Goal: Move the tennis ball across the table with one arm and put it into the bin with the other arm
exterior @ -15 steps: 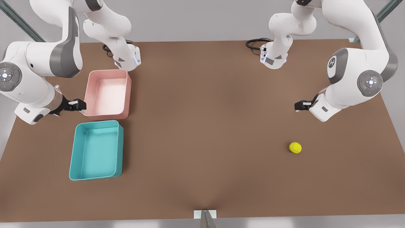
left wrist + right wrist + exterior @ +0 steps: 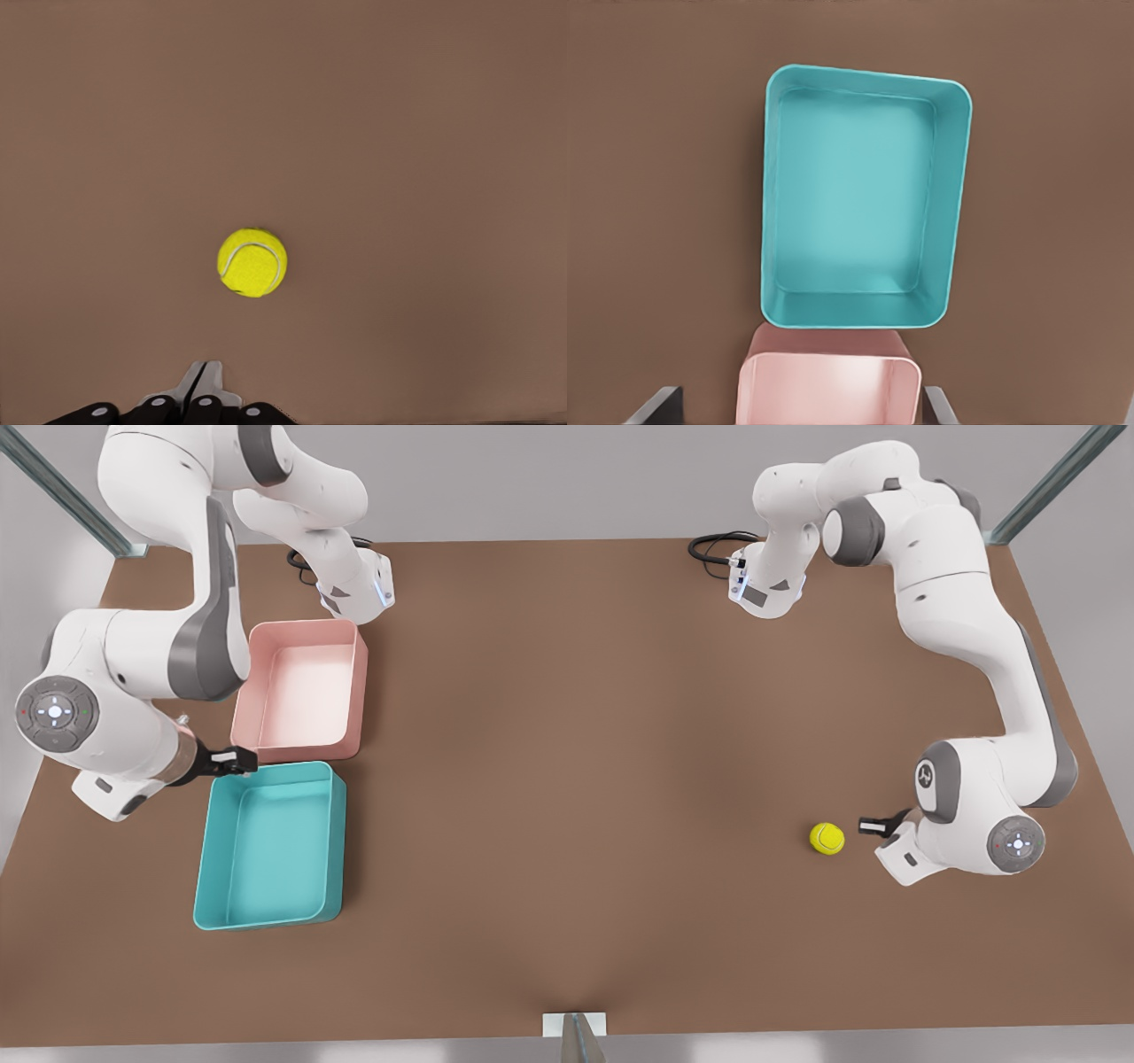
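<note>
Progress is sitting at the very start: the tennis ball (image 2: 827, 839) is resting untouched on the table (image 2: 567, 779) at the front view's right, well apart from the bin (image 2: 269, 845) at the left. The left gripper (image 2: 873, 826) is hovering just beside the ball, its fingers (image 2: 205, 381) pressed together and holding nothing. The right gripper (image 2: 235, 760) is waiting by the bin's far left corner and the pink tray's near left corner, fingers (image 2: 651, 405) spread wide. Carrying the ball across, handing over and dropping it in are all still outstanding.

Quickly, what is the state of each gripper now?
Left gripper: shut, holding nothing, beside the tennis ball.
Right gripper: open, empty, at the teal bin.
</note>
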You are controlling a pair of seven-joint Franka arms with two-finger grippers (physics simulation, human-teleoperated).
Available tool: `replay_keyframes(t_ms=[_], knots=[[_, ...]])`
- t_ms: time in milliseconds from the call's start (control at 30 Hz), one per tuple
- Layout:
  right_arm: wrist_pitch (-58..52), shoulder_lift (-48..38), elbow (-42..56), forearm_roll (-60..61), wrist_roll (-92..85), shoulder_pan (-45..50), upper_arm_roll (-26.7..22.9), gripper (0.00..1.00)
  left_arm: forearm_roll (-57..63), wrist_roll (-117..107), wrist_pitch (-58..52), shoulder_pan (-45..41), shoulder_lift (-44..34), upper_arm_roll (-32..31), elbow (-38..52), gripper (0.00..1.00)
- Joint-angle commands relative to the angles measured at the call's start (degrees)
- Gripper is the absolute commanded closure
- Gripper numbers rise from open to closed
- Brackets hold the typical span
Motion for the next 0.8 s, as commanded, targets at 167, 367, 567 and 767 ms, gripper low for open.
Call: replay_keyframes(t_ms=[167, 367, 567, 767], knots=[[0.3, -0.9, 0.1, 1.0, 0.6, -0.9, -0.6, 0.00, 0.1, 98.9, 12.8, 3.7, 0.0, 0.6, -8.6, 0.79], [-1.4, -1.4, 0.1, 2.4, -7.5, -1.2, -2.9, 0.00, 6.0, 105.9, 31.0, 2.3, -0.5, 0.8, -18.6, 0.79], [-1.4, -0.7, 0.0, 2.8, -6.9, -0.8, -2.7, 0.00, 7.6, 93.9, 31.2, 1.0, 1.0, 0.8, -20.4, 0.79], [-1.2, 0.2, 0.1, 2.7, -6.9, -0.8, -2.7, 0.00, 7.4, 91.5, 31.2, 1.1, 2.1, 0.8, -21.5, 0.79]])
